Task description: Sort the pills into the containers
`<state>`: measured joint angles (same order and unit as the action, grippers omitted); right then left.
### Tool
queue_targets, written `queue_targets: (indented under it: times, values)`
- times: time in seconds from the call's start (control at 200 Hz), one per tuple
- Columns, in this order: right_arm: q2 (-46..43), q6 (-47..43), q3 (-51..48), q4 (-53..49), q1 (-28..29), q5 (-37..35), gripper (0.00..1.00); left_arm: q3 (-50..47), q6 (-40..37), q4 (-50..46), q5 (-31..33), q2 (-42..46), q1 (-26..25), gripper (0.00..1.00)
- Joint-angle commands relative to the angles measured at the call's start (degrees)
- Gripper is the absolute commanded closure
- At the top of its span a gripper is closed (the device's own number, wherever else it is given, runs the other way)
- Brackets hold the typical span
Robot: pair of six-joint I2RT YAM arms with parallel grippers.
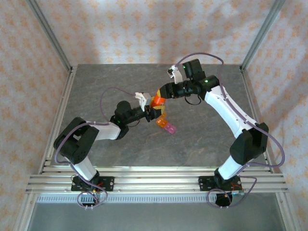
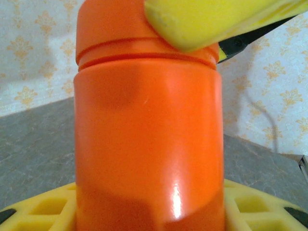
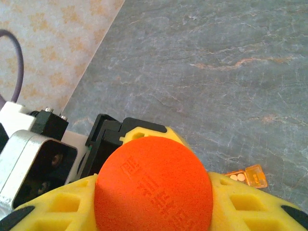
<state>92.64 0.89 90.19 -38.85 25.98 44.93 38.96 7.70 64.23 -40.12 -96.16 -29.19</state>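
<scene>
Top external view: my left gripper [image 1: 150, 111] clamps the orange bottle [image 1: 156, 102], my right gripper [image 1: 161, 94] grips its cap [image 3: 153, 185], still on, so I judge sorting into the containers [image 1: 166, 125] just nearer barely begun.

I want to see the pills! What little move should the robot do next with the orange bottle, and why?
Probably twist the lid off with the right pincer: the left pincer holds the bottle, and the right one clasps its lid, which is not yet off.

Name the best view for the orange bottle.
Left wrist: orange bottle side-on, body and cap seam sharp. Right wrist looks down on the cap top; top external has it small, mid-table.
</scene>
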Motion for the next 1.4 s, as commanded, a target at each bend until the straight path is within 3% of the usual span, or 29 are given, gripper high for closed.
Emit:
queue_targets:
  times: [0.0, 0.16, 0.531, 0.576, 0.671, 0.756, 0.766, 0.776, 0.781, 0.801, 1.141, 1.396]
  values:
    - [-2.1, 12.1, -3.3, 1.9, 3.4, -5.9, 0.83, 1.8, -1.9, 4.8, 1.8, 0.5, -0.1, 1.0]
    - [-4.0, 16.5, -5.7, 2.9, 7.5, -15.3, 0.85, 2.0, -2.6, 4.3, 2.5, 0.3, -0.1, 1.0]
    - [-5.2, 16.5, -8.5, 8.5, 7.5, -19.0, 0.86, 1.1, -3.5, 3.7, 3.8, 0.9, -0.1, 1.0]
    - [-5.6, 16.6, -9.3, 9.9, 7.5, -19.6, 0.86, 0.7, -3.6, 3.8, 4.1, 1.1, -0.1, 0.95]
    - [-6.4, 16.5, -11.0, 12.9, 7.6, -20.9, 0.87, -0.2, -3.7, 4.1, 5.0, 1.4, -0.1, 0.8]
    - [-6.7, 16.6, -12.2, 14.6, 7.6, -22.8, 0.88, -1.0, -3.7, 4.6, 6.3, 1.5, -0.1, 0.54]
    - [-6.7, 16.6, -12.4, 14.8, 7.5, -23.1, 0.88, -1.2, -3.7, 4.6, 6.4, 1.4, -0.1, 0.42]
    - [-6.7, 16.7, -12.5, 15.0, 7.5, -23.4, 0.88, -1.2, -3.8, 4.6, 6.4, 1.4, -0.1, 0.16]
    - [-6.7, 16.7, -12.5, 15.0, 7.5, -23.5, 0.88, -1.2, -3.8, 4.6, 6.4, 1.5, -0.1, 0.08]
    - [-6.6, 16.8, -12.6, 15.3, 7.4, -24.1, 0.88, -1.3, -3.9, 4.6, 6.4, 1.4, -0.1, 0.01]
    - [-3.7, 16.3, -13.0, 17.4, 4.7, -33.4, 0.88, -7.6, -4.0, 6.9, 7.4, 2.0, -0.1, 0.0]
    - [-4.2, 12.3, -16.3, 20.8, 0.7, -44.1, 0.87, -10.6, -5.0, 6.6, 12.3, 3.3, -0.1, 0.0]
